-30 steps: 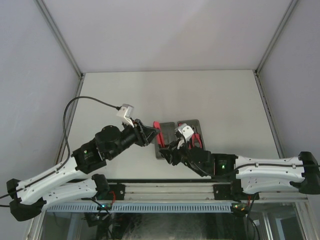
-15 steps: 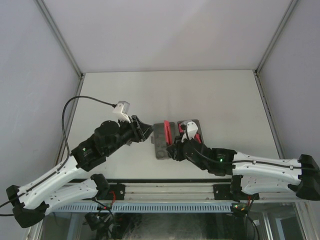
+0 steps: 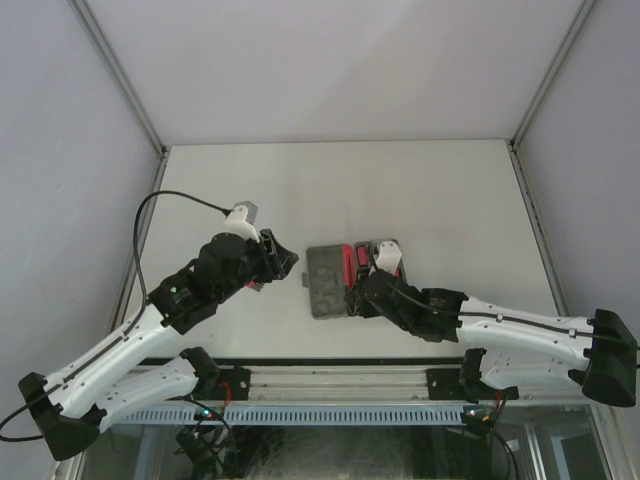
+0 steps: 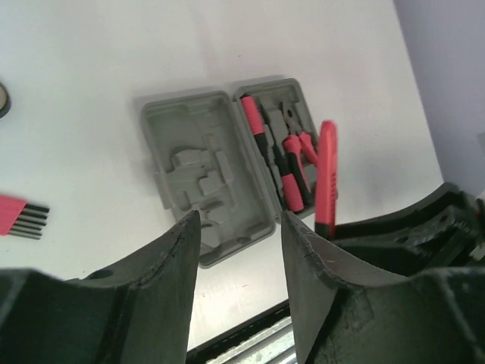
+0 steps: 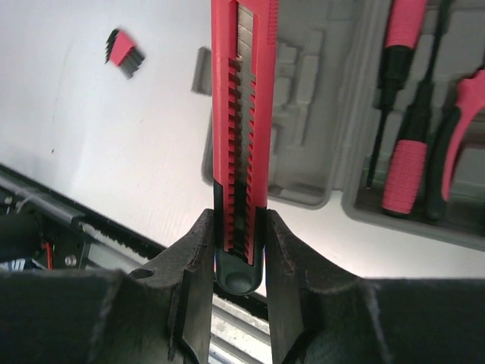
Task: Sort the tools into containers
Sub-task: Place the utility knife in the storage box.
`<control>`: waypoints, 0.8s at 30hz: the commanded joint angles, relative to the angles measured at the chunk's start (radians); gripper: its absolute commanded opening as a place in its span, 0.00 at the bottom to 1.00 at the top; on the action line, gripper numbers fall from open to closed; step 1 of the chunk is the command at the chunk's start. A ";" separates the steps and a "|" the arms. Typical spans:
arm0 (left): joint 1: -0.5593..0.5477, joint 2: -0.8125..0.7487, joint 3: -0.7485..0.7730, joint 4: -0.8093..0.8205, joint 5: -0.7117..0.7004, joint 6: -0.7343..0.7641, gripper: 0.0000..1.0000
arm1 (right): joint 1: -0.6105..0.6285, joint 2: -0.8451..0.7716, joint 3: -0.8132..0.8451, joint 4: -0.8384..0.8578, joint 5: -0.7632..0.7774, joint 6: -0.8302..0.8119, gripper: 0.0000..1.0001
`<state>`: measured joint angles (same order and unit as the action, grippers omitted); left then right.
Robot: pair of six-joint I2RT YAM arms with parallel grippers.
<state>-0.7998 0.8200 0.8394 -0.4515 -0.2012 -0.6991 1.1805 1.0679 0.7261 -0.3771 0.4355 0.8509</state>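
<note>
The right hand (image 5: 237, 227) is clamping the butt end of a red utility knife (image 5: 242, 114). Its two fingers are pressing on the knife's narrow edges, so it is set narrow and holding. The knife's long axis is running straight out from the hand, away from the arm, roughly parallel to the screwdrivers (image 4: 261, 144) lying in the case. It is hanging in the air above the open grey case and is not resting on anything. In the right wrist view it is crossing the empty tray (image 4: 197, 163). In the top view it is sitting nearer the seam with the filled tray (image 5: 394, 221), where the pliers (image 4: 295, 136) are also lying.

The left hand (image 4: 240, 220) is standing open with nothing between its fingers. It is waiting to the left of the case and apart from it, looking across both trays.

Further out on the worktop (image 3: 400, 190), left of the case, a red holder of black bits (image 4: 19, 216) is lying loose. A dark ring (image 4: 4, 102) is lying beyond it, half cut off by the edge of the view.

The right hand is clearly the nearer one. As I judge it, the coming move is to lower the knife. That depends on lining its length up with a long recess directly below. Which recess fits it cannot be told from here.
</note>
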 commanded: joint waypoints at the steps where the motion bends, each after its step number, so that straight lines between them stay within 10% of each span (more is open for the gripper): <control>1: 0.027 -0.001 0.023 -0.031 -0.026 0.048 0.53 | -0.068 -0.003 0.048 -0.025 -0.061 0.036 0.00; 24: 0.208 0.044 0.015 -0.061 -0.001 0.205 0.78 | -0.221 0.443 0.350 -0.227 -0.210 -0.070 0.00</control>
<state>-0.6193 0.8677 0.8436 -0.5579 -0.2310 -0.5201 0.9787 1.4860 1.0290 -0.5770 0.2325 0.7849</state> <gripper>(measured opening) 0.755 0.261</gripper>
